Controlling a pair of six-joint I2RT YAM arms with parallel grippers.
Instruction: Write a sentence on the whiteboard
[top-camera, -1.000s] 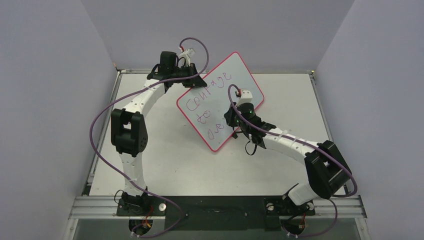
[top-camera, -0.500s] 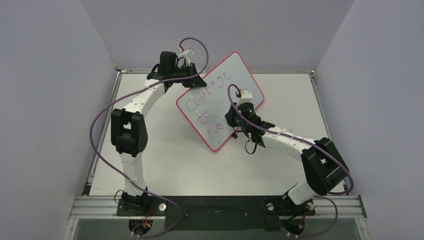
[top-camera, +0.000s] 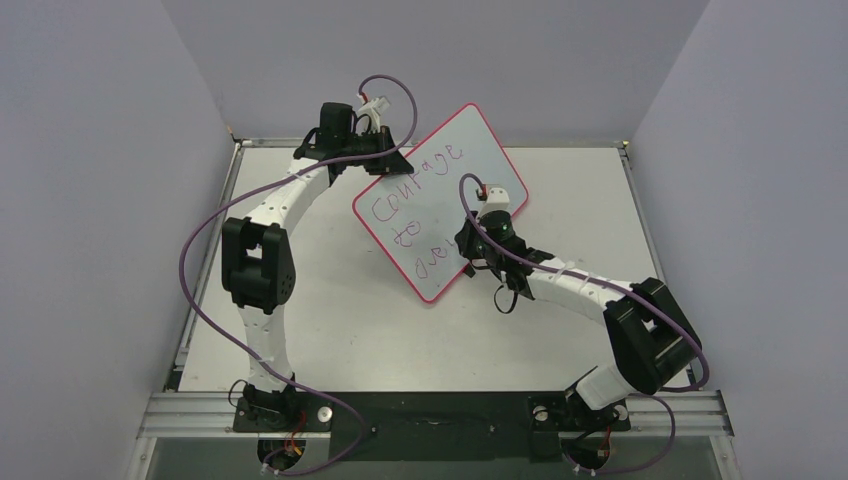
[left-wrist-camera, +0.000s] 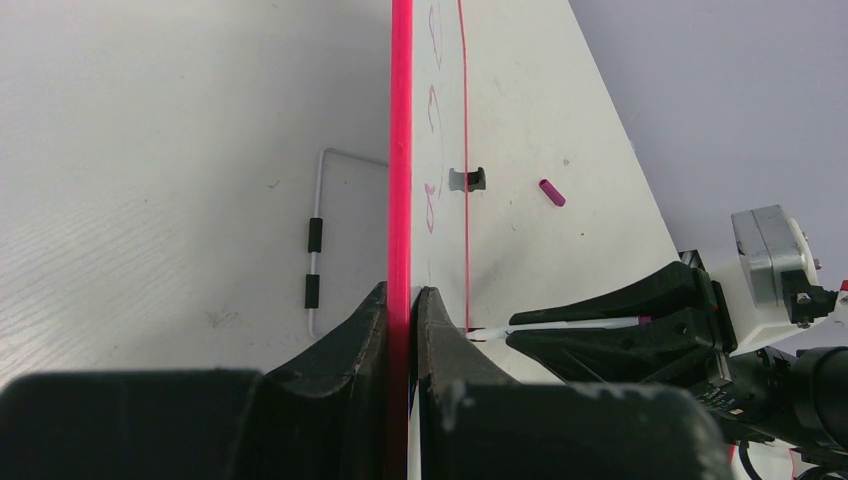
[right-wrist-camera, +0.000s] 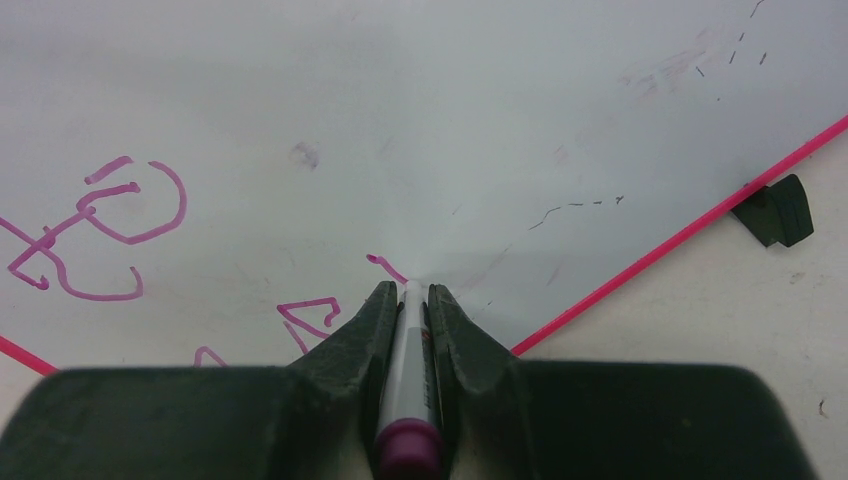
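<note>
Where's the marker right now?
Right wrist view, centre bottom: the marker is clamped in the right gripper, tip against the whiteboard near its pink rim.

Blocked mid-surface by the tilted whiteboard (top-camera: 440, 195), with the left hand (left-wrist-camera: 400, 300) clamped on its far edge and the right hand (right-wrist-camera: 405, 292) holding the marker (right-wrist-camera: 405, 360) at its face. Open over the bare surface (top-camera: 330, 330) toward the bases and at far right.

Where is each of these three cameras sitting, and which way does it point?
Top external: high behind the robot, looking down at the table; both arms show whole.
Left wrist: on the left arm, looking along the left gripper clamped on the whiteboard rim.
Right wrist: on the right arm, facing the whiteboard past the right gripper and its marker.
Shared: both wrist views show the pink writing.
</note>
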